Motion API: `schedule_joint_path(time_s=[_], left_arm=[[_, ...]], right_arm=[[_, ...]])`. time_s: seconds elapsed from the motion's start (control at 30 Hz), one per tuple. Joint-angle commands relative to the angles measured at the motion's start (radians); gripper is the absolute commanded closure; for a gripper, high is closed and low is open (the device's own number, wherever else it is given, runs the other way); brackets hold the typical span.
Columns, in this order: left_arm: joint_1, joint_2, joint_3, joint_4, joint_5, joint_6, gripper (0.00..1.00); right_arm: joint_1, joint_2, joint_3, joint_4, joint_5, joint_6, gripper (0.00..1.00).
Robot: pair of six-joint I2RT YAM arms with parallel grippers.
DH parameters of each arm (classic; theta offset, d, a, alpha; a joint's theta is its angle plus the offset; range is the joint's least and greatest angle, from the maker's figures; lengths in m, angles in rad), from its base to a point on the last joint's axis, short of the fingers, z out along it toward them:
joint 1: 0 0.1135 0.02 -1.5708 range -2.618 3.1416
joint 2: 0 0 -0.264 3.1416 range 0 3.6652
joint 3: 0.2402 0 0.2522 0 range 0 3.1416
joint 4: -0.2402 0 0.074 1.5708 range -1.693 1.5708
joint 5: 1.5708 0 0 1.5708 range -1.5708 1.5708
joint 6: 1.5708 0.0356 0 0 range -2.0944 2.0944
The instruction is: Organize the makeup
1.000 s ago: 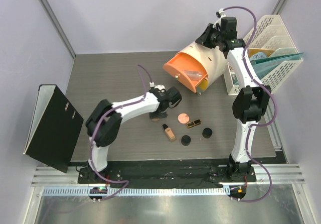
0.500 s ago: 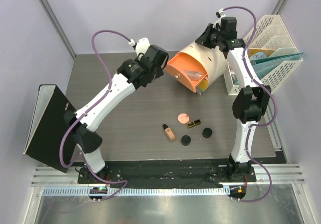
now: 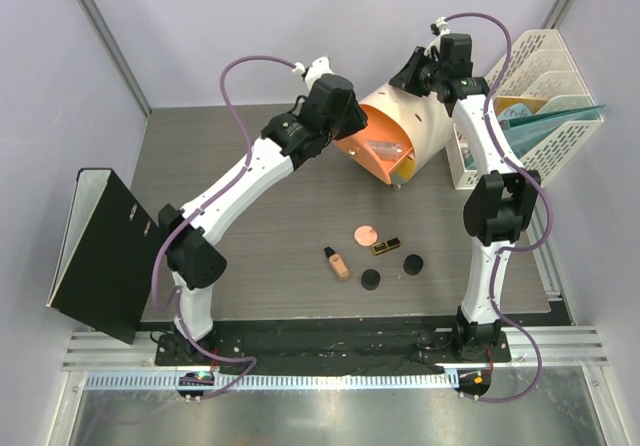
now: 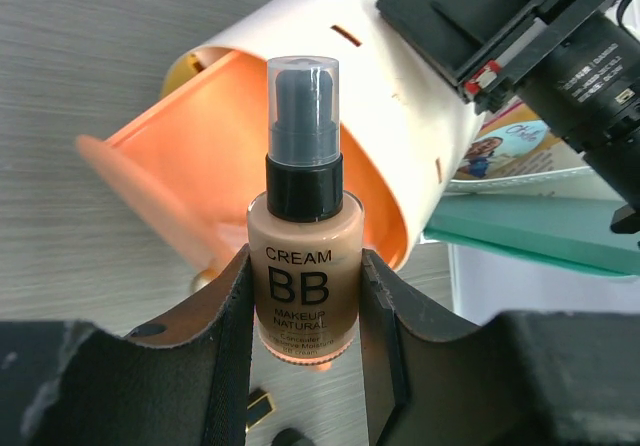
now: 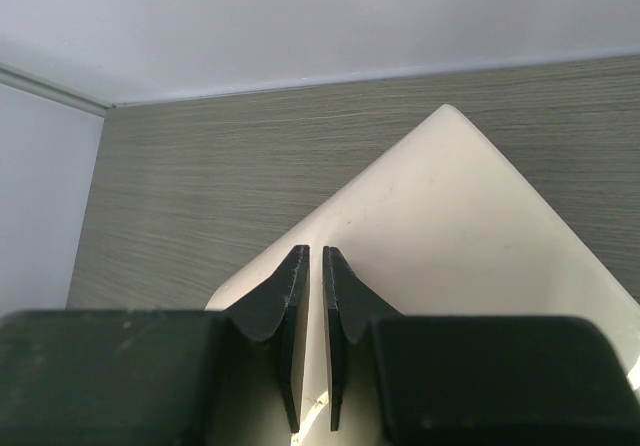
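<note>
My left gripper [image 3: 335,108] [image 4: 307,261] is shut on a beige BB cream bottle [image 4: 303,231] with a black pump and clear cap. It holds the bottle upright in the air, just left of the open orange drawer [image 3: 372,144] [image 4: 200,176]. A clear bottle [image 3: 385,149] lies in that drawer. My right gripper [image 3: 415,71] [image 5: 312,256] is shut on the top edge of the tilted cream box [image 3: 425,116] [image 5: 450,216]. On the table lie a second beige bottle [image 3: 337,263], a pink compact [image 3: 366,234], a black-gold lipstick [image 3: 386,245] and two black jars [image 3: 412,263] [image 3: 371,279].
A yellow drawer [image 3: 405,171] shows under the orange one. A white file rack [image 3: 540,76] with teal folders stands at the back right, close behind the box. A black binder [image 3: 105,251] leans at the table's left edge.
My left arm has risen from the table's middle with the beige bottle and swung back and right to the orange drawer. The right arm has not moved.
</note>
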Motion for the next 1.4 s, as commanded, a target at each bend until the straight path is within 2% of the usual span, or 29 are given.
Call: schedule_joint_path(time_s=[0.0, 0.13, 0.3, 0.4, 0.77, 0.97, 1.37], left_arm=[[0.012, 0.041, 0.092, 0.163, 0.046, -0.014, 0.99], [0.021, 0.088, 0.109, 0.214, 0.082, -0.034, 0.88], [0.026, 0.137, 0.128, 0.235, 0.112, -0.045, 0.86], [0.028, 0.16, 0.13, 0.241, 0.117, -0.042, 0.8], [0.028, 0.206, 0.127, 0.272, 0.186, -0.019, 0.5], [0.028, 0.203, 0.119, 0.289, 0.191, -0.005, 0.44], [0.035, 0.107, 0.122, 0.309, 0.16, 0.076, 0.47]], right_arm=[[0.003, 0.028, -0.025, -0.077, 0.002, -0.006, 0.83], [0.003, 0.028, -0.029, -0.077, 0.001, -0.004, 0.83], [0.003, 0.027, -0.031, -0.077, 0.004, -0.006, 0.83], [0.003, 0.024, -0.034, -0.077, 0.009, -0.008, 0.83], [0.003, 0.016, -0.038, -0.076, 0.018, -0.012, 0.83], [0.003, 0.021, -0.037, -0.076, 0.018, -0.014, 0.83], [0.003, 0.016, -0.045, -0.076, 0.019, -0.017, 0.83]])
